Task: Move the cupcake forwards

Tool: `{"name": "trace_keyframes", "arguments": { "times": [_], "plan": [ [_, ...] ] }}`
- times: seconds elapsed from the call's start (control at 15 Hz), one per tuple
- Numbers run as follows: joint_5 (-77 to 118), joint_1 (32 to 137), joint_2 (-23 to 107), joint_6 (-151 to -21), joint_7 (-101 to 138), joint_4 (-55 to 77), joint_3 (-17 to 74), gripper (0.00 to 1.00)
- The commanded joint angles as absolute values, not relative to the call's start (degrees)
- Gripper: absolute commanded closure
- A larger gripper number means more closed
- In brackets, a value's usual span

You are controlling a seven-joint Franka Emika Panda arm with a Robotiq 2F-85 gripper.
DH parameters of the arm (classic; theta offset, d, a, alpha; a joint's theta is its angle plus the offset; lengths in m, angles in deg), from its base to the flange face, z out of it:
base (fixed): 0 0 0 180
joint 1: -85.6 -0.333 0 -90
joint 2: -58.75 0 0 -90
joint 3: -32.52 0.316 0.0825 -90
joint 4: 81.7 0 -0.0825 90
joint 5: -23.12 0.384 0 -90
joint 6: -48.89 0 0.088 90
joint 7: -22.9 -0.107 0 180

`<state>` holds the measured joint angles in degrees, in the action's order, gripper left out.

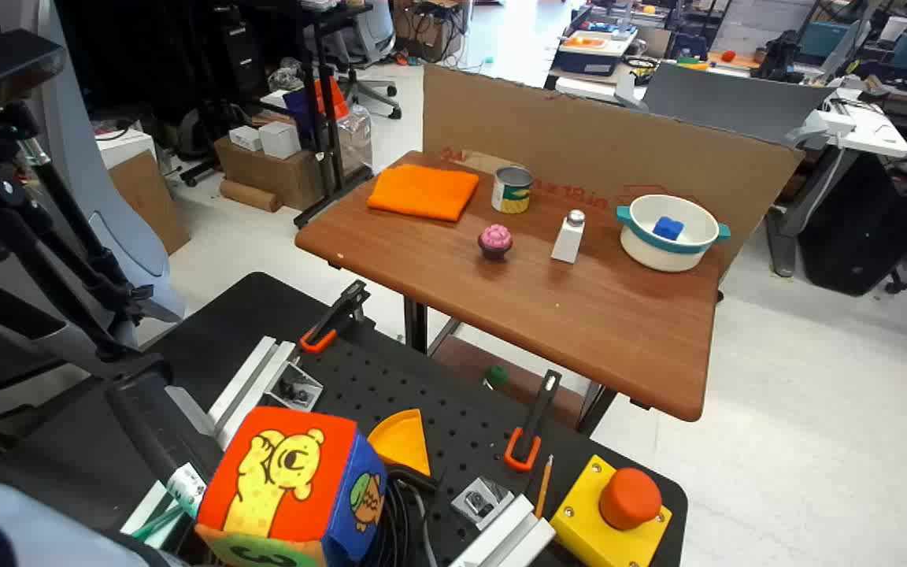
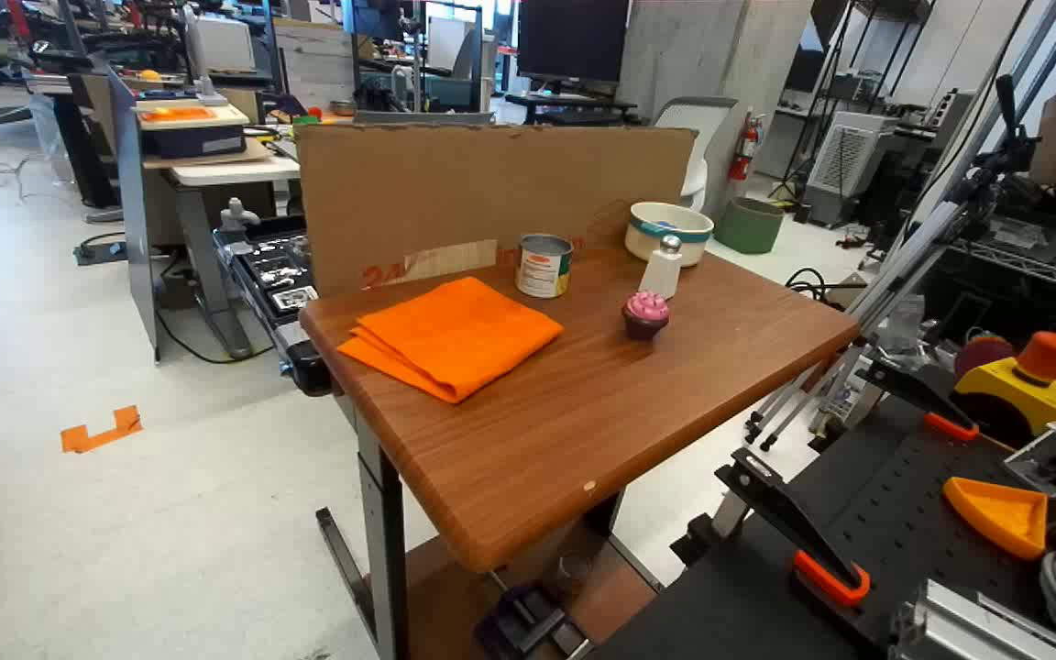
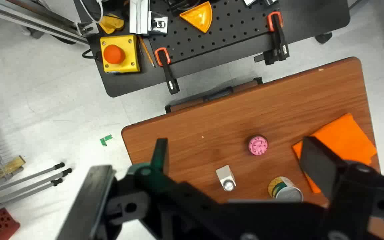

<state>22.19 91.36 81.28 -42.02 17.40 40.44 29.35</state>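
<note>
I'm likely preparing the reach, my black two-fingered gripper (image 3: pixel 236 146) gaping, needing lowering around the round pink-topped plastic-looking cupcake (image 3: pixel 258 145).

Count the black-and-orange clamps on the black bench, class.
2: in the wrist view, one clamp beside the pencil, another clamp farther right, both at the bench edge facing the wooden table. Others may be hidden.

Through my wrist view the pincer (image 3: pixel 236 145) is mostly matte black, boxy and blurred up close. One finger (image 3: pixel 160 155) has a dark green tint; the opposite pad (image 3: pixel 322 166) is flat and charcoal. I make out round screw heads (image 3: pixel 363 168), a dark round hole (image 3: pixel 131 207) and a greyish, metallic-looking side plate (image 3: pixel 93 196).
</note>
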Motion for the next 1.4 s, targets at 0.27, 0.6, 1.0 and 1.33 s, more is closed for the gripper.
{"name": "trace_keyframes", "arguments": {
  "times": [0.27,0.6,1.0,1.33],
  "plan": [
    [22.13,91.15,81.24,-41.94,17.36,40.33,29.16,0.0],
    [22.13,91.15,81.24,-41.94,17.36,40.33,29.16,0.0],
    [15.61,91.18,73.76,-48.13,15.89,42.16,30.52,0.0],
    [14.14,89.8,62.27,-59.8,16.19,43.48,30.84,0.0]
  ]
}}
